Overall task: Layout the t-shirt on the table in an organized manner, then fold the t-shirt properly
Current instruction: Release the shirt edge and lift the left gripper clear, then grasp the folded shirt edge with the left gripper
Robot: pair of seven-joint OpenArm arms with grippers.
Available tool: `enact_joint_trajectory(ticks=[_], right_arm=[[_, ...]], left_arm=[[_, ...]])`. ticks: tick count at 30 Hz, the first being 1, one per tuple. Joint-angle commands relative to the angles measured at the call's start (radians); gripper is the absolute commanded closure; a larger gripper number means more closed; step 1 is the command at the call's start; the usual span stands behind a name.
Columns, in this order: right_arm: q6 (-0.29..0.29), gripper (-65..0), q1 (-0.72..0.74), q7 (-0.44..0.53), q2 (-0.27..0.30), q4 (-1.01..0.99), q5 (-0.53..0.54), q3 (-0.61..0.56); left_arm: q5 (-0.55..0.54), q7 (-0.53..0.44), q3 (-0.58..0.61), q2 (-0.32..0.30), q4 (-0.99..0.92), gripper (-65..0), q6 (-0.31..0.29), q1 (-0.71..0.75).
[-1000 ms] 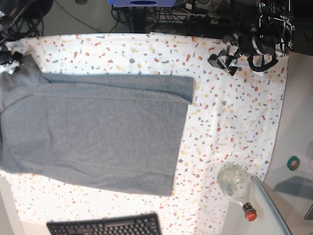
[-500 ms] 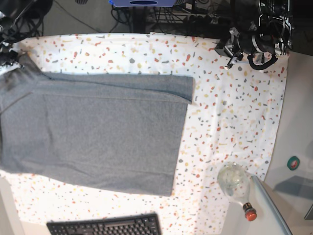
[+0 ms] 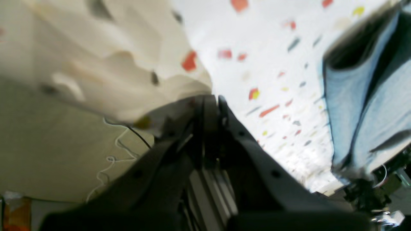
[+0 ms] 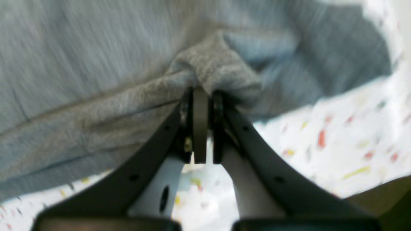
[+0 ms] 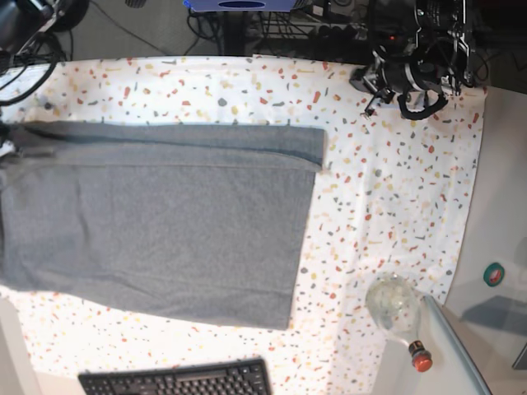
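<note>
The right hand (image 4: 203,96) is clamped on a bunched edge of the t-shirt (image 5: 165,222); the left hand (image 3: 210,102), fingers together, hangs over the bench (image 5: 395,189) beyond the t-shirt's end.

Heather-grey t-shirt (image 5: 156,222) on red-yellow-grey-flecked white table (image 5: 395,189)

Overhead base view, two close wrist views

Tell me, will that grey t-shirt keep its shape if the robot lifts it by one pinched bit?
Probably not. The t-shirt looks like soft knit that bunches into a puckered fold where the right gripper pinches it, so it would likely droop. It lies flat over the table, which suggests that it is light, and dragging could wrinkle it.
</note>
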Motion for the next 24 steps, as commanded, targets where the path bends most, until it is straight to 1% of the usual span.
enact_joint_trajectory(ticks=[1,4,5,7,9,10,13,14,15,16,18,19,21,24], right_arm=[[-0.004,0.0,0.031,0.024,0.033,0.018,0.008,0.005],[-0.004,0.0,0.074,0.024,0.037,0.018,0.008,0.005],[-0.004,0.0,0.083,0.023,0.048,0.018,0.008,0.004],[-0.004,0.0,0.109,-0.017,0.054,0.004,0.008,-0.01],[-0.004,-0.2,0.12,-0.066,0.076,-0.013,0.008,-0.047],[-0.004,-8.6,0.121,-0.083,0.08,-0.021,0.008,-0.067],[-0.004,-28.2,0.117,-0.089,0.076,-0.024,0.01,-0.095],[-0.004,-33.9,0.117,-0.091,0.066,-0.024,0.01,-0.09],[-0.002,-37.5,0.117,-0.089,0.062,-0.022,0.011,-0.09],[0.004,-40.2,0.115,-0.089,0.062,-0.018,0.014,-0.09],[0.004,-41.0,0.1,-0.088,0.057,0.005,0.016,-0.09],[0.004,-41.0,0.089,-0.086,0.054,0.028,0.016,-0.09],[0.004,-41.0,0.066,-0.077,0.048,0.09,0.016,-0.09],[0.004,-41.0,0.023,-0.032,0.016,0.173,0.016,-0.09]], left_arm=[[-0.006,0.002,-0.004,-0.004,0.01,0.0,-0.006,-0.009],[-0.006,0.002,-0.004,-0.001,0.008,0.0,-0.006,-0.012],[-0.006,0.002,-0.004,-0.001,0.008,0.0,-0.006,-0.012],[-0.008,0.002,-0.004,-0.001,0.008,0.0,-0.006,-0.012],[-0.008,0.002,-0.004,-0.001,0.008,-1.0,-0.006,-0.012],[-0.008,0.002,-0.004,-0.001,0.008,-8.1,-0.006,-0.012],[-0.008,0.002,-0.004,-0.001,0.008,-29.0,-0.006,-0.012],[-0.009,0.002,-0.002,0.0,0.01,-35.4,-0.006,-0.012],[-0.009,0.002,0.005,0.0,0.013,-39.8,-0.006,-0.012],[-0.009,0.002,0.028,0.0,0.016,-44.1,-0.006,-0.014],[-0.009,0.002,0.094,0.0,0.019,-49.7,-0.006,-0.035],[-0.009,0.002,0.134,0.0,0.015,-51.5,-0.006,-0.046],[-0.008,0.001,0.228,0.0,0.008,-53.0,-0.006,-0.069],[-0.006,-0.002,0.326,0.002,0.008,-54.5,-0.006,-0.098]])
